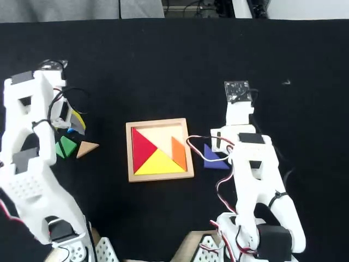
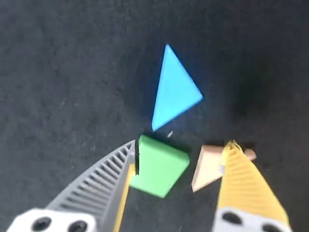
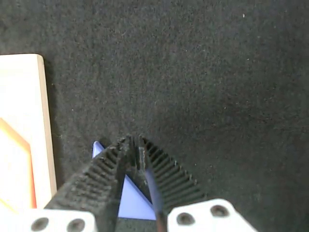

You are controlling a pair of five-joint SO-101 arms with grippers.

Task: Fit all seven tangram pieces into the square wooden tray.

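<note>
The square wooden tray (image 1: 130,150) lies mid-table and holds a red triangle (image 1: 142,148), a yellow triangle (image 1: 158,162) and an orange piece (image 1: 179,152). Left of it lie a green piece (image 1: 65,147), a tan triangle (image 1: 87,147) and a blue triangle (image 2: 176,89). My left gripper (image 2: 181,145) is open low over them. The green piece (image 2: 159,166) sits against its grey finger (image 2: 108,181), and the tan triangle (image 2: 207,166) lies by its yellow finger (image 2: 246,186). My right gripper (image 3: 133,142) is shut just above an indigo piece (image 3: 128,200) beside the tray's right edge (image 3: 44,121).
Black cloth (image 1: 163,65) covers the table. The white right arm (image 1: 253,164) stands over the indigo piece (image 1: 215,157), with a red-and-white cable (image 1: 199,143) looping over the tray's right rim. Both arm bases sit at the near edge.
</note>
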